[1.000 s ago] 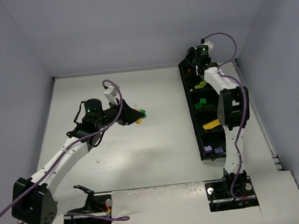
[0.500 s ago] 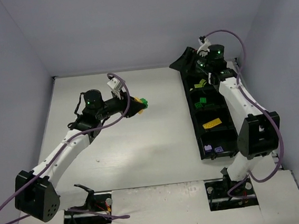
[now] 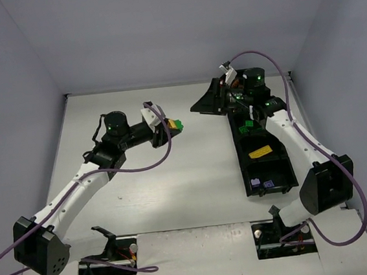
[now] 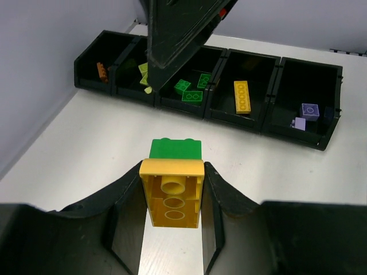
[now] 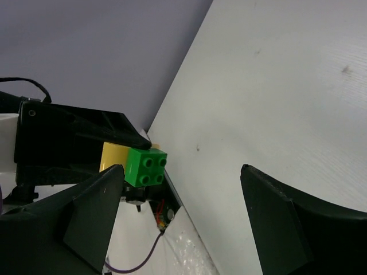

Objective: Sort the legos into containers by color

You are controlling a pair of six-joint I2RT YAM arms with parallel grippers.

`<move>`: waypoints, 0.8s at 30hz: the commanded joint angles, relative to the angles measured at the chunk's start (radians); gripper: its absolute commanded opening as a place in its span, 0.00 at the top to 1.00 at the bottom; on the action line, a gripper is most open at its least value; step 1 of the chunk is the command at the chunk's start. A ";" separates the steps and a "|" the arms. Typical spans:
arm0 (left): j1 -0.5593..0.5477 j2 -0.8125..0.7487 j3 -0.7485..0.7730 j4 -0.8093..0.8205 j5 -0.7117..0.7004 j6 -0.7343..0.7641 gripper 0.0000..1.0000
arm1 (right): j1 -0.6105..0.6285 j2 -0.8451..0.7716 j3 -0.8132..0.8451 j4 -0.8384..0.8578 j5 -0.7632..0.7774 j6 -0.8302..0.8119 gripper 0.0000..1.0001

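Left jaws clamp yellow brick (image 4: 172, 195), underside visible only from left wrist

White table (image 3: 193, 172), plain grey walls (image 3: 160, 29) (three sides seen)

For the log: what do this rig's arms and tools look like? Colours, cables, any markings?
The two arms match. The left arm and right arm have white links between black joint housings, on black bases. A lilac cable loops along each, and a small green light glows on each wrist housing. The left tool and right tool have two broad matt black fingers, scuffed in places.
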 commanded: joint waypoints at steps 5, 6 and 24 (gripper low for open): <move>-0.060 -0.030 0.014 0.159 -0.009 0.102 1.00 | 0.035 -0.048 -0.011 0.051 -0.094 0.020 0.22; -0.071 -0.027 0.012 0.182 -0.026 0.104 1.00 | 0.040 -0.046 -0.013 0.051 -0.111 0.022 0.22; -0.086 0.056 0.017 0.380 -0.057 0.036 1.00 | 0.055 -0.054 -0.005 0.106 -0.231 0.042 0.32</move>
